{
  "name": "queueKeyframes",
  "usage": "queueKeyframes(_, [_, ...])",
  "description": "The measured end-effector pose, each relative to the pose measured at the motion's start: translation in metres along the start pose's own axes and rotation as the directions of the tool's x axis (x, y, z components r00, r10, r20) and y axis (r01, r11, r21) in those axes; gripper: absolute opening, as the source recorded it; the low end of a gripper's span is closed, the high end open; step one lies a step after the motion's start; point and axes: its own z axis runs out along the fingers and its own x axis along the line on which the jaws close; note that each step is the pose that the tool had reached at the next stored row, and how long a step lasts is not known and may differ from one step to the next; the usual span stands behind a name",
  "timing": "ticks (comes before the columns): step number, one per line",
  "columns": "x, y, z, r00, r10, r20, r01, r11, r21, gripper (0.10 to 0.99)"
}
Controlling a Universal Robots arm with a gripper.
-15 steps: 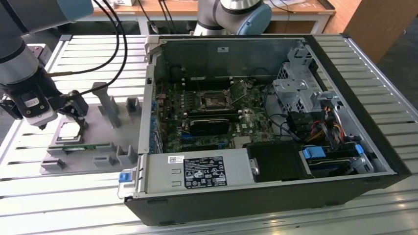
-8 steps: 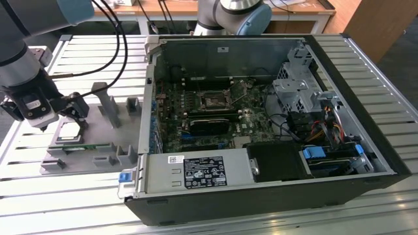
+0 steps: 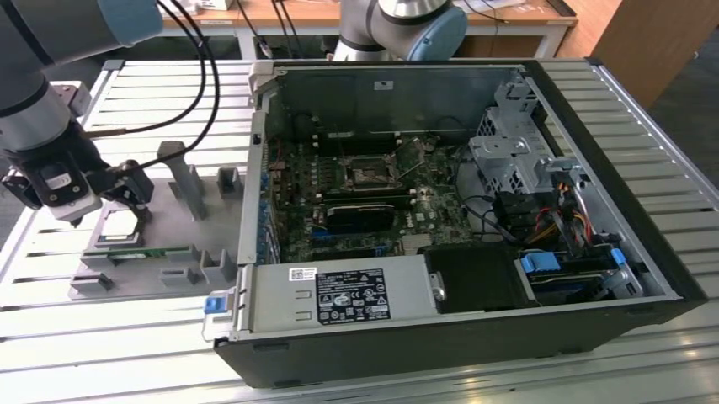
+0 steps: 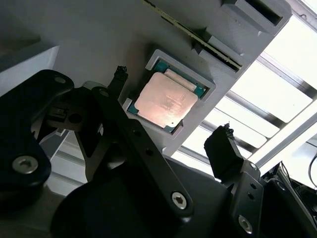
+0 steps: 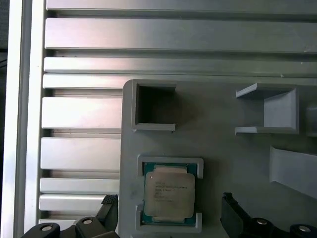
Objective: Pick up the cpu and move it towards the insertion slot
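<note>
Claw [image 3: 109, 212] spread apart, straddling cpu [image 5: 168, 193], not touching. Chip seated in grey holder [image 5: 130, 148] pocket, the exterior view's left; insertion slot [image 3: 368, 175] well apart, mid-frame. Risk: fingertips snagging pocket walls, chip tilting or slipping.

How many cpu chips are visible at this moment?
1. The cpu lies in a pocket of the grey holder, between the fingers of the open claw. The insertion slot looks unfilled, though its inside is hard to make out.
</note>
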Motion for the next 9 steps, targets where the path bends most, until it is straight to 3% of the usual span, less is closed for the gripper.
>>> queueKeyframes(9, [0.0025,0.0012,0.0097,1.0000,0.010,0.0005,-0.010,1.0000,0.000,0.906])
